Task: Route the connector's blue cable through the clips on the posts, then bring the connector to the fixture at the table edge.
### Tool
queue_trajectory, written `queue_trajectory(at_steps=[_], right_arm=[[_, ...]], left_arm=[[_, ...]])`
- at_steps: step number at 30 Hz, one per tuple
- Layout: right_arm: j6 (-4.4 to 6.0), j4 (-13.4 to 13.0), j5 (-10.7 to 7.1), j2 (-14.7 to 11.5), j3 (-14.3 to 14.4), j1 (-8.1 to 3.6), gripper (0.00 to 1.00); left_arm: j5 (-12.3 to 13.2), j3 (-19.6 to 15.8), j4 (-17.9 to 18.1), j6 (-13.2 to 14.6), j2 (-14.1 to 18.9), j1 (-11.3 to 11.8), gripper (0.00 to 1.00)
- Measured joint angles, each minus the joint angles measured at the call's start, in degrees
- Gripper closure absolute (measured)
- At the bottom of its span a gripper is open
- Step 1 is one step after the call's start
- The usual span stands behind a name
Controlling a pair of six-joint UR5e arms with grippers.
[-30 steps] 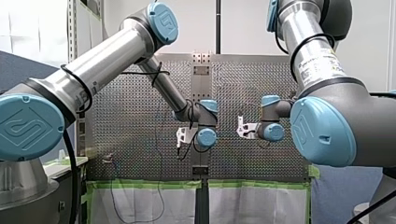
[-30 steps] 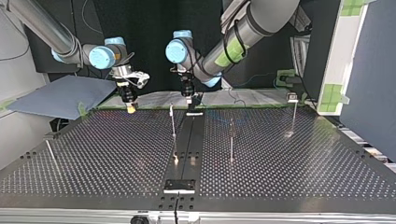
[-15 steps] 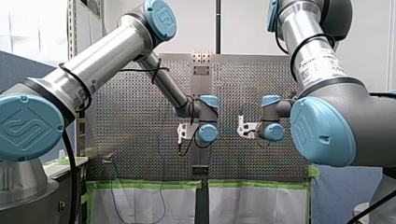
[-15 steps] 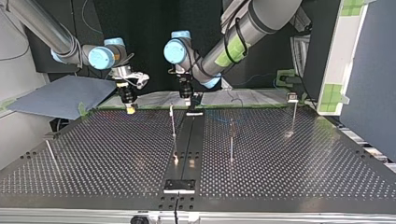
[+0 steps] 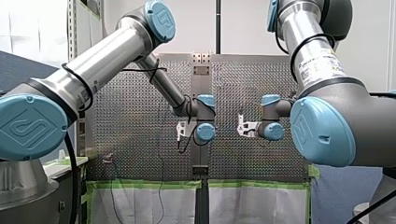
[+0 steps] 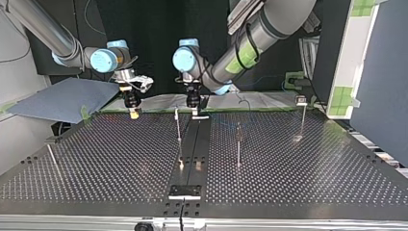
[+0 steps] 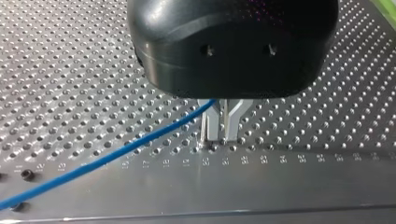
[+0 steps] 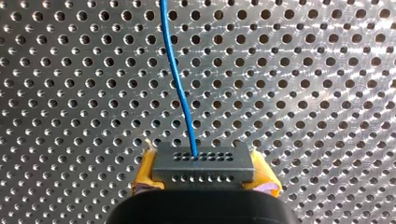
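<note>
**Step in hand: start of routing.**

- The right claw (image 8: 205,179) is closed on the grey connector (image 8: 204,161), with one yellow pad on each flank.
- The blue cable (image 8: 180,88) leaves the connector's face toward 12 o'clock in the right wrist view, above the perforated worktop (image 6: 298,192).
- The left claw (image 7: 224,126) has its metal fingers drawn together on the cable, which runs off toward 8 o'clock in the left wrist view. The fingertips sit low over the worktop, and contact cannot be told.
- In the top view, the nearest post (image 6: 178,126) stands just beside the left claw, at its 9 o'clock.
- The fixture (image 6: 184,191) lies at the 6 o'clock edge, well apart from both claws.

No cable shows at any post but the far right one, so routing is judged not yet begun.

**Next move.** Carry the cable span sideways to the nearest post's clip. Keep it taut between both claws and level with the clip.
</note>
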Motion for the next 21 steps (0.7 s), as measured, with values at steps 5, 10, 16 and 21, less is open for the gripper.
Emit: queue_trajectory(at_steps=[5, 10, 16, 21], right_arm=[[0.02, 0.56, 0.0, 0.0, -0.69, 0.0, 1.0], [0.02, 0.79, 0.0, 0.0, -1.0, 0.0, 1.0], [0.01, 0.67, 0.0, 0.02, -1.18, 0.0, 1.0], [0.03, 0.63, 0.0, 0.03, -1.35, 0.0, 1.0]], left_arm=[[0.77, 0.04, -0.07, 0.15, -0.17, 0.74, 0.9], [1.9, 0.23, -0.19, 0.16, -0.23, 1.44, 0.9], [3.27, 0.65, -0.81, 0.13, -0.27, 2.19, 0.9], [4.12, 0.99, -1.36, 0.06, -0.27, 2.7, 0.9]])
